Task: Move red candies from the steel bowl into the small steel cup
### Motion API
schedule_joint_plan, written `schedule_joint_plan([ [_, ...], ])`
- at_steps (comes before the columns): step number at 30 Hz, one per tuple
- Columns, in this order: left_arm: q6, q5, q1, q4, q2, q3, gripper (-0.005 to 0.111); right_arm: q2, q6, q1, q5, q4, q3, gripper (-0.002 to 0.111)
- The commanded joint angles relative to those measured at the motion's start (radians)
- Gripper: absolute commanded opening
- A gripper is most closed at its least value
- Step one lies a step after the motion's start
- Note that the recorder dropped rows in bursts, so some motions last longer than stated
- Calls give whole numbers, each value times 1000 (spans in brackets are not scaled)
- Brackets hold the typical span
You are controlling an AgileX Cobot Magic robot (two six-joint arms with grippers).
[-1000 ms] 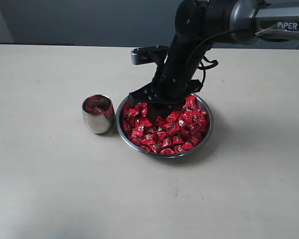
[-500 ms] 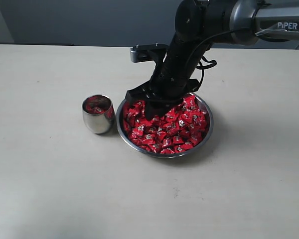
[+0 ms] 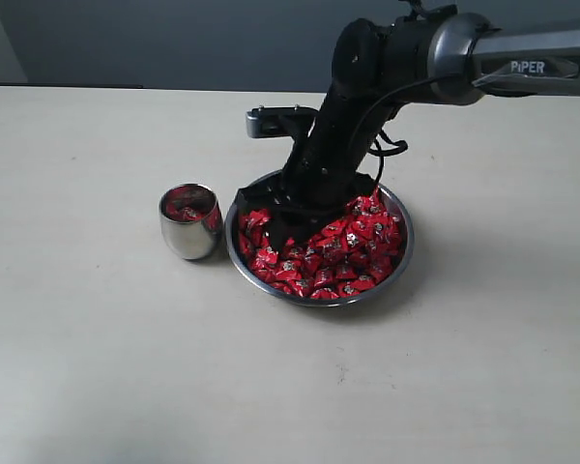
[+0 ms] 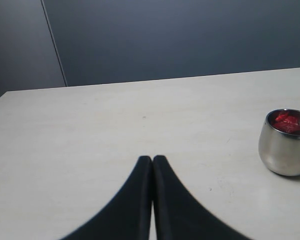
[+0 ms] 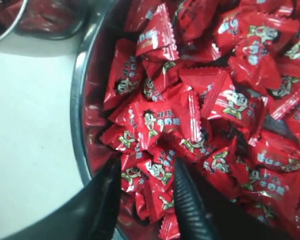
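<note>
The steel bowl (image 3: 404,253) sits mid-table, heaped with red candies (image 3: 340,257). Just to its left stands the small steel cup (image 3: 187,238), with a few red candies (image 3: 188,207) inside. My right gripper (image 3: 278,230) reaches down into the bowl's left part. In the right wrist view it (image 5: 146,172) is open, its fingers just above the candies (image 5: 160,120) near the bowl's wall (image 5: 76,125), with wrapped candies lying below them. My left gripper (image 4: 152,159) is shut and empty, well above bare table, with the cup (image 4: 282,147) off to one side. The exterior view does not show it.
The pale table (image 3: 97,367) stretches wide on all sides of bowl and cup. A dark wall (image 3: 174,39) runs behind the table's far edge. The right arm (image 3: 387,68) slants over the back of the bowl.
The right gripper has shifted toward the bowl's left side and sunk lower toward the candies. Cup and bowl have stayed put.
</note>
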Motion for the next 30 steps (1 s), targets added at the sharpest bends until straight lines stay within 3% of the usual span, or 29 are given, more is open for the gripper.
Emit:
schedule_joint_plan([
  [1, -2, -2, 2, 2, -5, -8, 0, -5, -12, -3, -44, 27, 3, 46],
  [16, -2, -2, 2, 2, -5, -8, 0, 71, -12, -3, -96, 43, 3, 48],
  [19, -2, -2, 2, 2, -5, -8, 0, 73, -4, -3, -115, 43, 3, 37],
  [24, -2, -2, 2, 2, -5, -8, 0, 73, -4, -3, -128, 43, 3, -1],
  [30, -2, -2, 2, 2, -5, -8, 0, 68, -4, -3, -123, 35, 3, 0],
])
